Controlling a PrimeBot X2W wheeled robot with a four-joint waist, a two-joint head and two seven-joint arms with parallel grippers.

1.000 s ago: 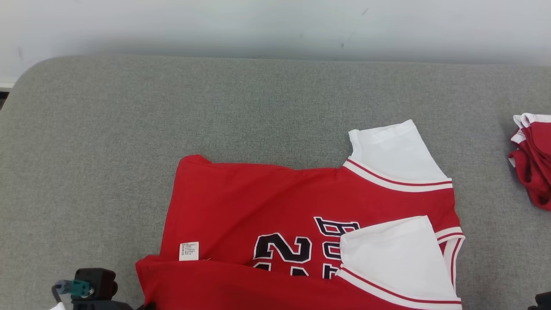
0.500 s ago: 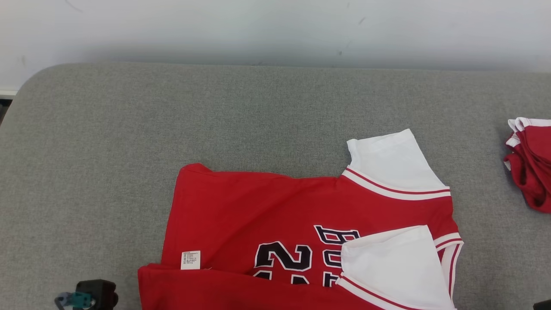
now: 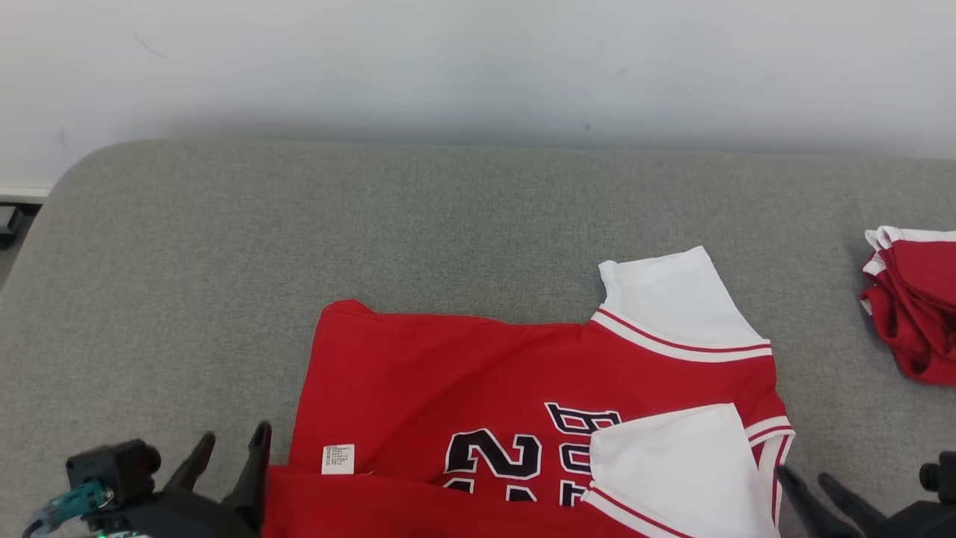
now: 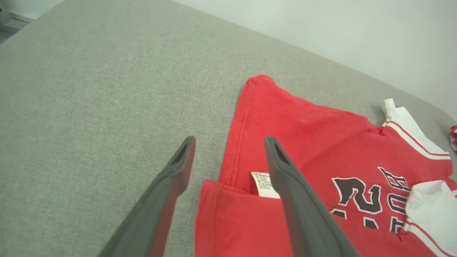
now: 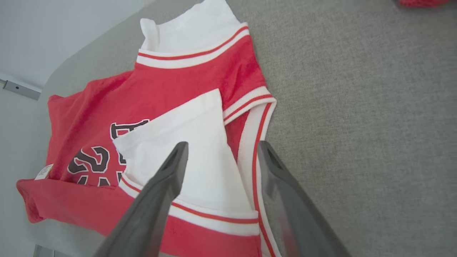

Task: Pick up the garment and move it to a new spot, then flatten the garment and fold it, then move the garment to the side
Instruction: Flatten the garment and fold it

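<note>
The garment (image 3: pixel 478 388) is a red jersey with white sleeves and dark lettering, lying on the grey padded surface with its near edge folded up over the body. One white sleeve (image 3: pixel 676 299) sticks out at the far right; the other (image 3: pixel 672 471) lies folded over the front. My left gripper (image 3: pixel 228 452) is open just left of the folded hem (image 4: pixel 228 221), fingers apart above cloth and padding (image 4: pixel 230 142). My right gripper (image 3: pixel 818 486) is open beside the collar end (image 5: pixel 221 148), holding nothing.
A second pile of red and white cloth (image 3: pixel 911 299) lies at the right edge of the grey padded surface (image 3: pixel 299 224). A pale wall (image 3: pixel 478 60) runs along the far side. The surface's rounded left corner (image 3: pixel 67 179) drops to the floor.
Both grippers have let go of the folded near edge and opened, and their fingers have come up into the head view. The head camera has tilted, so the whole picture sits lower.
</note>
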